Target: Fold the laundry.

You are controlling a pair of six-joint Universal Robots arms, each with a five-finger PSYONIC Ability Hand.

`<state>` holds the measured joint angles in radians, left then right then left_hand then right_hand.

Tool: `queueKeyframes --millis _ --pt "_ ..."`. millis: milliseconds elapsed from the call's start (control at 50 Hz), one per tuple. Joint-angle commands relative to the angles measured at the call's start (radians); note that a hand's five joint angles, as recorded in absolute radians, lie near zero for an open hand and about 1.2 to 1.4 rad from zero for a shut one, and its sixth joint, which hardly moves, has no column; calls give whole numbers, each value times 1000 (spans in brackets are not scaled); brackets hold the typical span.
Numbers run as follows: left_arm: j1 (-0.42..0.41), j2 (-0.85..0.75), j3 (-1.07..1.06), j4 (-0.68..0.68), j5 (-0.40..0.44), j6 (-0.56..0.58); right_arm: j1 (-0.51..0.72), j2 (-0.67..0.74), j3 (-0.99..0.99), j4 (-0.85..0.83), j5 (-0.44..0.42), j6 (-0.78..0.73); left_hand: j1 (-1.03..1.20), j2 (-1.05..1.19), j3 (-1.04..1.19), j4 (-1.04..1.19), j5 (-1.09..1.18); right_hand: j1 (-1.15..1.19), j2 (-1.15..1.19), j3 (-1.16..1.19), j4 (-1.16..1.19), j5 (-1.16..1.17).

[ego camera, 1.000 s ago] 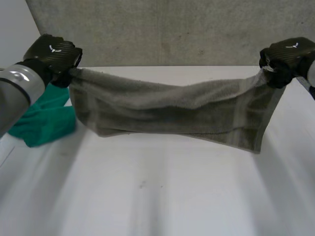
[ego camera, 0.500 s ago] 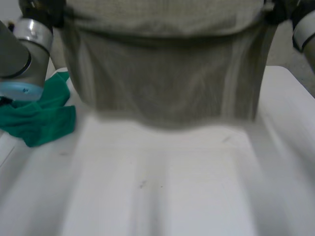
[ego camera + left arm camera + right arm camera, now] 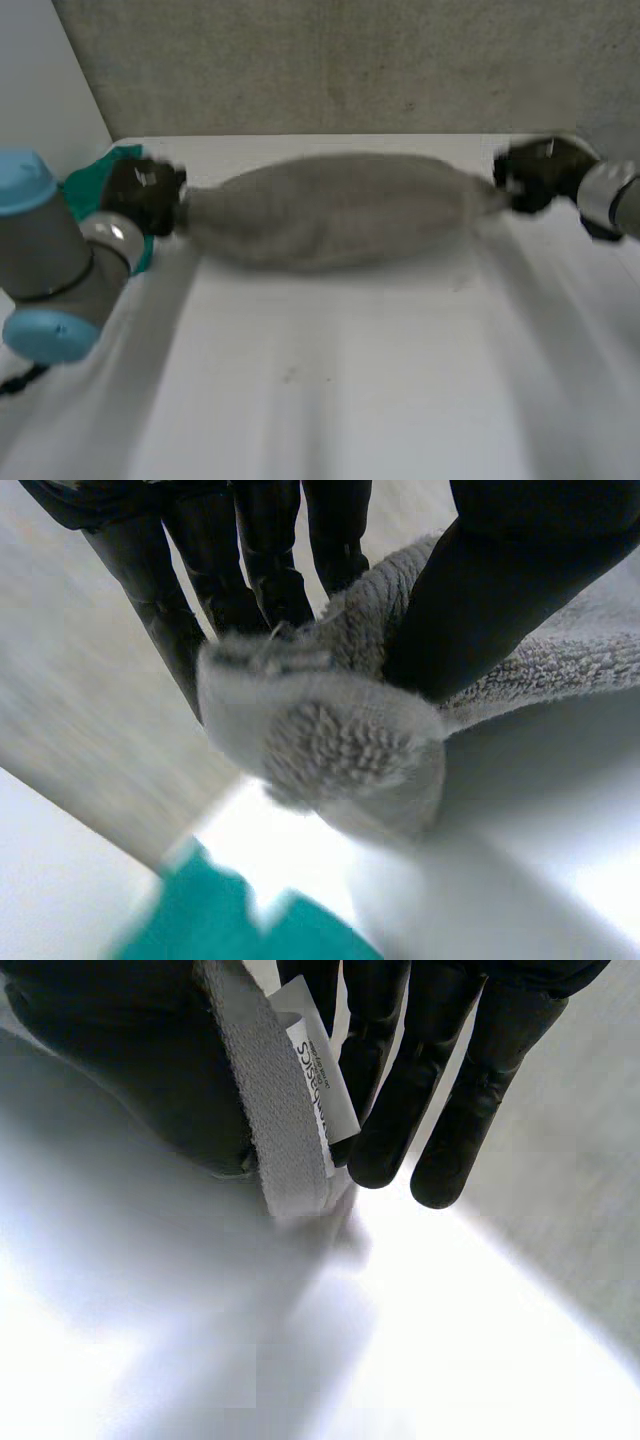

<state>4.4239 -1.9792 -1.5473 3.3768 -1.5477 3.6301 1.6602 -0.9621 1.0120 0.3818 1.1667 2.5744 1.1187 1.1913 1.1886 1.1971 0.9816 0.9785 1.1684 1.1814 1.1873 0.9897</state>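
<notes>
A grey towel (image 3: 340, 210) is stretched between my two hands, low over the white table (image 3: 330, 380), billowing in the middle. My left hand (image 3: 145, 195) holds its left corner; in the left wrist view the thumb (image 3: 500, 590) and fingers (image 3: 250, 570) pinch the bunched towel corner (image 3: 330, 740). My right hand (image 3: 535, 175) holds the right corner; in the right wrist view the towel's hem (image 3: 275, 1110) with a white label (image 3: 320, 1075) is pinched between thumb (image 3: 130, 1070) and fingers (image 3: 400, 1090).
A green cloth (image 3: 95, 185) lies crumpled at the table's left side behind my left hand, seen also in the left wrist view as the green cloth (image 3: 240, 930). A grey wall (image 3: 330, 60) stands behind the table.
The towel was swung up high in front of the camera half a second ago. Both hands have since come down and forward, bringing it low over the table.
</notes>
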Motion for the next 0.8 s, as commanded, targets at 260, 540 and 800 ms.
queueKeyframes --millis 260,540,800 --pt "-34 -41 -51 -205 6 -7 -20 -73 368 -178 67 -51 -755 -828 -825 -834 -793 -804 -994 -1007 -1013 -990" --pt "92 157 -229 -206 155 48 -72 -388 764 -347 -108 -275 -758 -831 -828 -837 -796 -804 -994 -1007 -1013 -990" --pt "256 181 -333 -185 353 205 -122 -442 956 -382 -107 -497 -729 -802 -799 -807 -767 -804 -994 -1007 -1013 -990"
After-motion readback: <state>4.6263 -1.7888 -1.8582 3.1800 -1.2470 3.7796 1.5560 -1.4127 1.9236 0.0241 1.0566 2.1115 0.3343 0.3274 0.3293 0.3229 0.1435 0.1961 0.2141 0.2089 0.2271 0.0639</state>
